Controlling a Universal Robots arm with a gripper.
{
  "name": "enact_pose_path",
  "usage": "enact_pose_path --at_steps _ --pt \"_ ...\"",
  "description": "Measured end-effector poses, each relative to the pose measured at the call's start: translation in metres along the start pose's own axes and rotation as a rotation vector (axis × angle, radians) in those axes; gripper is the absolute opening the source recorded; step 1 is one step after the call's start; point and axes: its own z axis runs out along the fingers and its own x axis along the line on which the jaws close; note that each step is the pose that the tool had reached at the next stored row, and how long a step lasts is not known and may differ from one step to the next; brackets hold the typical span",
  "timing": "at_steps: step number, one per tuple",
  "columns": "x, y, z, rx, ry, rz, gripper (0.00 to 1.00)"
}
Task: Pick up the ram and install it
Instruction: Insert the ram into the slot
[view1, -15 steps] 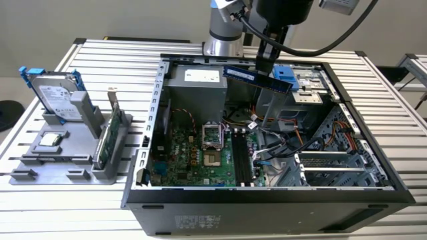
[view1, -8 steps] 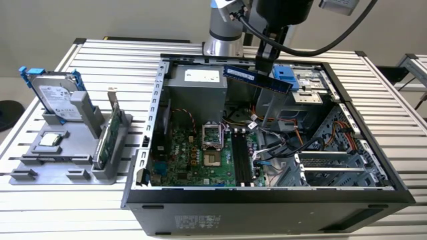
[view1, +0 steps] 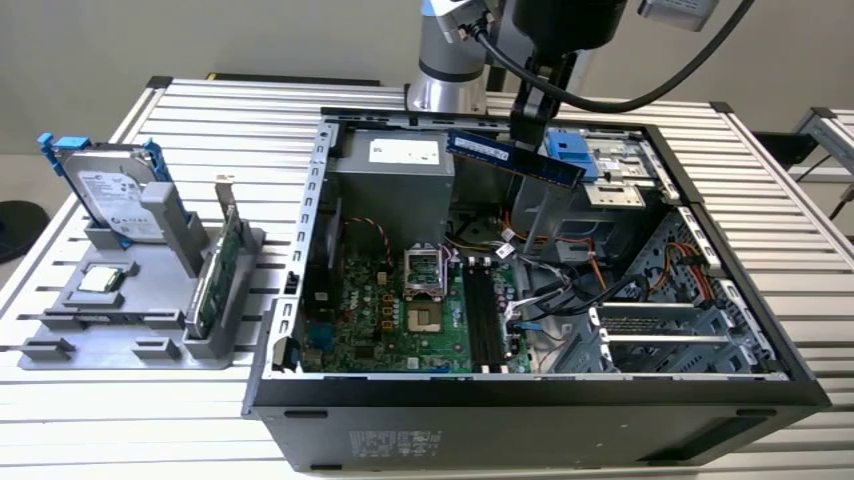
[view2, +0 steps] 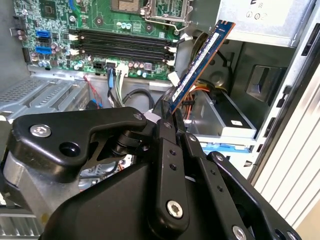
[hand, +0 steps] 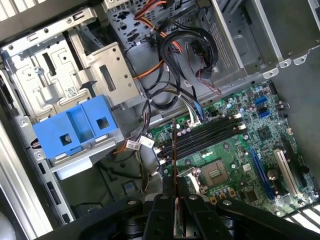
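We see an open computer case (view1: 534, 432) lying on its side on a slatted metal table (view1: 200, 105). The arm's gripper (view1: 529, 128) hangs above the case, over its far half as the exterior view shows it. Its fingers (view2: 165, 131) are clenched on the ram (view1: 515, 158), a long, narrow dark stick with black chips and a pale label. The ram is held in the air above the case, tilted and touching nothing inside it.

In the second wrist view the ram (view2: 201, 62) rises at a slant out of the gripper (view2: 169, 116), with its free end pointing up and away. In the first wrist view we see the ram (hand: 174, 160) edge-on as a thin line between the two black fingers (hand: 159, 216) of the gripper (hand: 175, 202).

Inside the case, on its floor, lies the green motherboard (view1: 387, 322). Its black memory slots (view1: 483, 318) run side by side, and we see no stick in them in both wrist views (view2: 120, 42) (hand: 210, 131). A blue drive bracket (hand: 75, 126) sits inside the case near its far wall, and a grey power supply (view1: 395, 172) stands inside it beside the motherboard.

Outside the case, toward the exterior view's left, a grey stand (view1: 120, 325) holds a silver hard drive (view1: 118, 198) with blue rails and a green card (view1: 214, 272) set upright.
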Motion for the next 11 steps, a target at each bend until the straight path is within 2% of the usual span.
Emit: enact_pose_path --at_steps 11 --pt "0.0000 0.0000 0.0000 0.0000 -0.0001 0.004 0.00"
